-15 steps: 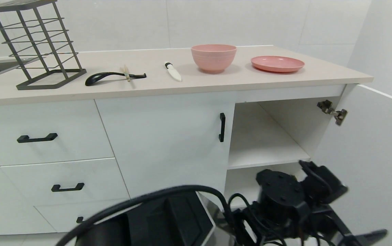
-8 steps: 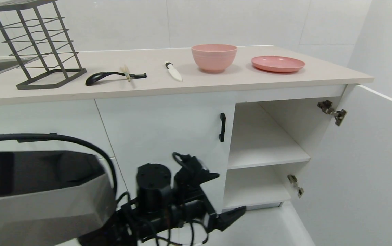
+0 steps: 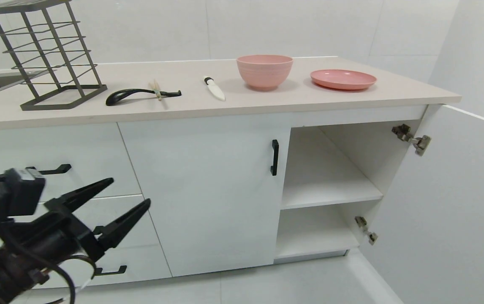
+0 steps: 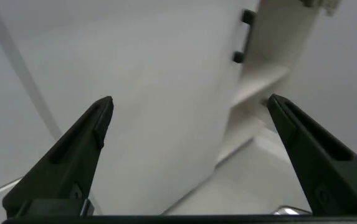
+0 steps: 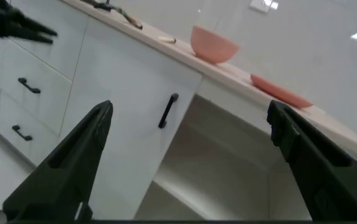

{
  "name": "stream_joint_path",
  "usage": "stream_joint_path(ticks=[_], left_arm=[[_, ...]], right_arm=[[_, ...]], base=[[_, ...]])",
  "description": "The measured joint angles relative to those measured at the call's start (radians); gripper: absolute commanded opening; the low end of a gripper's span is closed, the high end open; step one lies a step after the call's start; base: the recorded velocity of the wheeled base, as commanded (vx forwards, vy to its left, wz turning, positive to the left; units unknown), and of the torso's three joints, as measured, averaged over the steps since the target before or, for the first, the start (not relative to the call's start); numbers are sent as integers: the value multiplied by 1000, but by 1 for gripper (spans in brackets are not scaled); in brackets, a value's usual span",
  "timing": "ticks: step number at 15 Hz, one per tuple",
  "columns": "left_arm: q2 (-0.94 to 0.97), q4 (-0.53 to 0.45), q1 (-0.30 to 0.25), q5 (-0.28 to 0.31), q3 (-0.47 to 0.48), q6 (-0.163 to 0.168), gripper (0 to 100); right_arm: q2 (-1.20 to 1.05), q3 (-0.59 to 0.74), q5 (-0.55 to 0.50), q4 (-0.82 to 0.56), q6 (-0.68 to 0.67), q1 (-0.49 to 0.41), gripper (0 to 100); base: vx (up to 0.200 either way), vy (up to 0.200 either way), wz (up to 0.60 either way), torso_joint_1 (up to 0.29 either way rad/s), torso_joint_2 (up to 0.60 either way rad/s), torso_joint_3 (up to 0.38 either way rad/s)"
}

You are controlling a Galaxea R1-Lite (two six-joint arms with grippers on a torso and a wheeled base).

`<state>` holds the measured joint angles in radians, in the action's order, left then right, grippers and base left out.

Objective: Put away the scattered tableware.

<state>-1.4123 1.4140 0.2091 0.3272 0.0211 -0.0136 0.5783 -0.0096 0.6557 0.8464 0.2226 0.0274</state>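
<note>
We are looking at tableware lying along the pale bench. One pink bowl is sitting upright and round-sided near the back at about 12 o'clock in the head view. One flat pink plate is resting apart from it, at the bowl's 3 o'clock. One white knife with a short black end is lying at the bowl's 9 o'clock. Its long axis is running from 11 to 5 o'clock, with the black end farthest from us. One black ladle is lying farther out toward 9 o'clock. Its scoop is pointing to 9 and its handle to 3. Thin light chopsticks are crossing that handle, running roughly 12 to 6; we are not able to count them. One dark wire rack is standing at 10 o'clock.

Below the bench, one cabinet door is hanging open at 4 o'clock, showing a white shelf.

The left end effector is hovering at 8 o'clock in front of the drawers, its jaws spread wide and gripping nothing. The right end effector is also gaping wide and carrying nothing, facing the cabinet front.
</note>
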Motion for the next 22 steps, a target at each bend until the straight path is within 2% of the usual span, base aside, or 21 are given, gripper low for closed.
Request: stream_joint_path(ticks=[2,4,7,9,10,12,13,14,15,16,17,18,20,22], left_arm=[[162,-128,-92,-11,-12,-15,100],[325,-258,-151,-18,-17,-47,100],[602,-519,-205,-21,-19,-80,100],[807,-749,-224,-22,-18,-91,100],[899,-857,-230,-23,-17,-92,100],[1101,-1120,-248,-33,-15,-86,100],[1170,-1216,-255,-57,-15,-73,100],[1229,-1325,-262,-111,-17,-46,100],[1265,-1361,-268,-151,-18,-6,100],[1286,-1376,-271,-193,-18,49,100],[1302,-1400,-273,-254,-19,91,100],[1313,-1407,-274,-270,-19,89,100],[1324,-1411,-274,-271,-20,36,100],[1330,-1412,-273,-272,-21,25,100]], right_arm=[[-26,6,-23,-78,-3,-13,100],[-77,8,-64,-175,-17,-31,100],[-211,8,-111,-383,-51,-55,100],[-324,9,-148,-563,-61,-63,100],[-378,9,-183,-641,-70,-65,100],[-451,8,-348,-814,-130,-69,100],[-468,1,-391,-837,-162,-70,100],[-482,-3,-425,-843,-179,-70,100],[-491,-5,-474,-844,-181,-70,100],[-497,-3,-569,-844,-179,-70,100],[-501,1,-615,-844,-177,-70,100],[-504,4,-619,-845,-178,-70,100],[-517,6,-623,-850,-204,-50,100],[-546,7,-626,-851,-228,-35,100]], base=[[0,0,0,0,0,0],[0,0,0,0,0,0],[0,0,0,0,0,0],[0,0,0,0,0,0],[0,0,0,0,0,0],[0,0,0,0,0,0],[0,0,0,0,0,0],[0,0,0,0,0,0],[0,0,0,0,0,0],[0,0,0,0,0,0],[0,0,0,0,0,0],[0,0,0,0,0,0],[0,0,0,0,0,0],[0,0,0,0,0,0]])
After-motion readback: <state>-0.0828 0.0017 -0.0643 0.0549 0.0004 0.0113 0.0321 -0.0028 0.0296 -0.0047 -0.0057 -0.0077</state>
